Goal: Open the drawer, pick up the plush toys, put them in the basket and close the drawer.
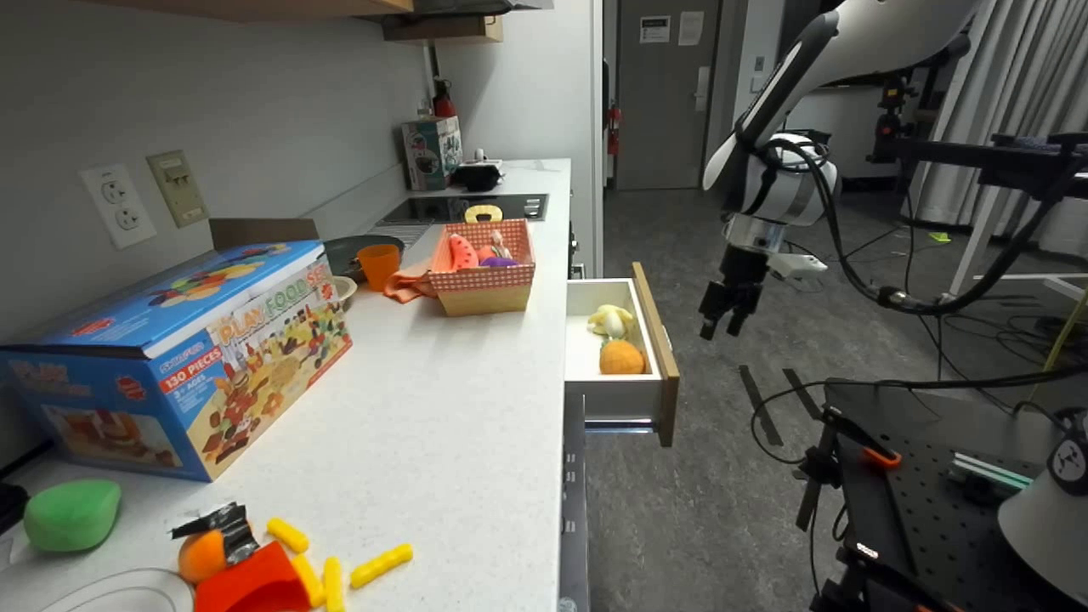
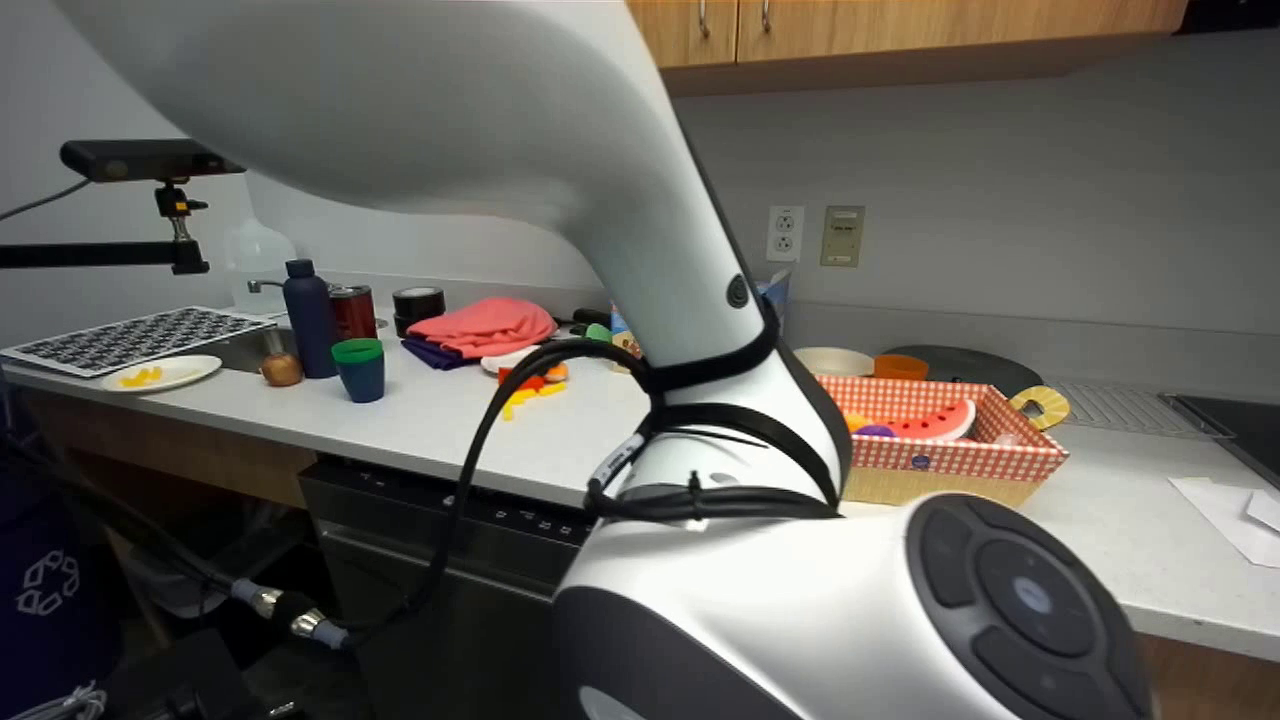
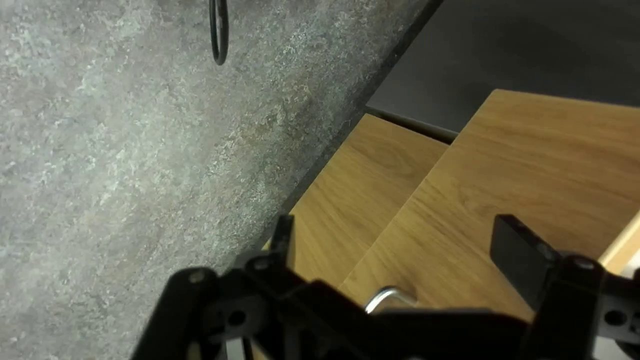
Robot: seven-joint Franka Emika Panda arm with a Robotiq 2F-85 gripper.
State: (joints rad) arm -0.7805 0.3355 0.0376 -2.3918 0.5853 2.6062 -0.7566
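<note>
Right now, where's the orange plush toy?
In an exterior view, the orange plush sits in the open drawer, right of the counter, beside the yellow plush.

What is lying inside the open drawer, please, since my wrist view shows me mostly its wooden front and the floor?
Observer: In an exterior view, a pale yellow plush toy and an orange-brown plush toy lie in the drawer.
Operator: Thank you; and where should they go?
Observer: Into the basket, which stands on the counter in both exterior views.
Operator: Could you also tell me whether I am touching the drawer?
Observer: You are not: in an exterior view, floor shows between the hand and the drawer.
</note>
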